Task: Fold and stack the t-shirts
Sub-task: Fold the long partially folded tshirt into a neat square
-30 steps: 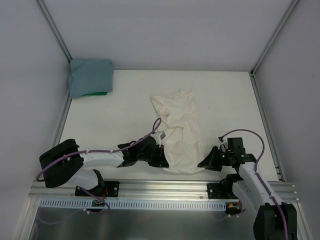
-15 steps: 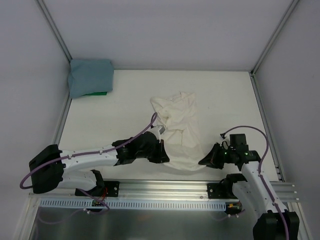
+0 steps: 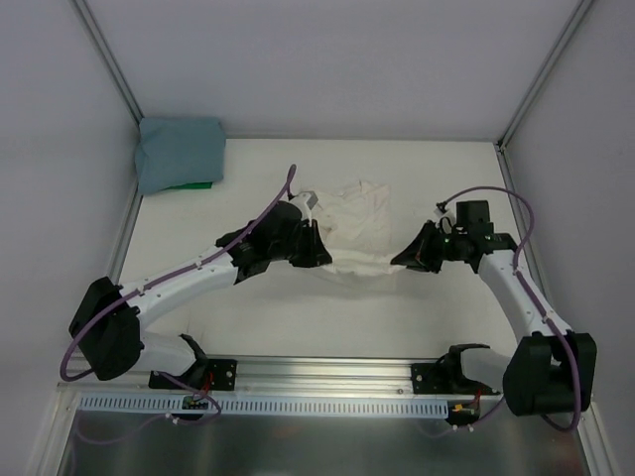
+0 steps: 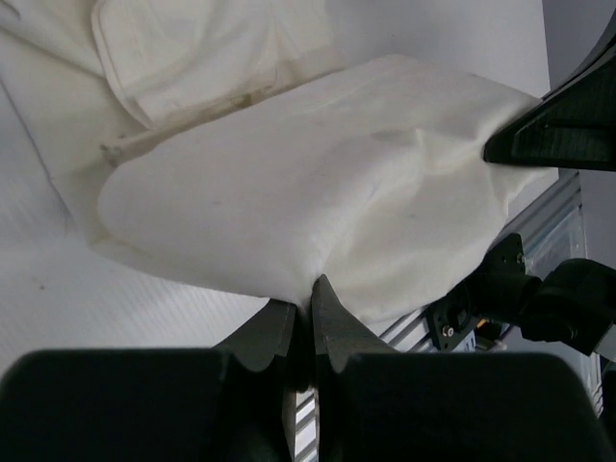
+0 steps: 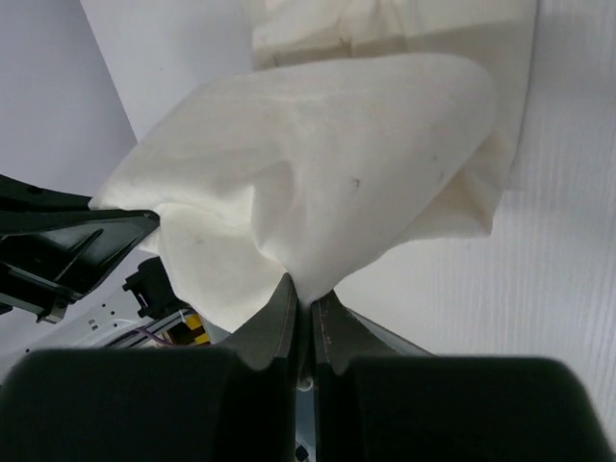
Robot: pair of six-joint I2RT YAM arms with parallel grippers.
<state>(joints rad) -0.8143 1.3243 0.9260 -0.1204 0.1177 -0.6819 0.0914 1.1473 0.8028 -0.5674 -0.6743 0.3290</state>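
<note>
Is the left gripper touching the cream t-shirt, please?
Touching: the left wrist view shows the left gripper shut on a fold of the cream t-shirt.

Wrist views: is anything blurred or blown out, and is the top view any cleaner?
Left wrist: the left hand at the bottom edge is soft and dark; the off-white cream cloth t-shirt is bright yet its folds read. Right wrist: the right hand is equally soft. Top external: even light, sharp, faint shadows only.
</note>
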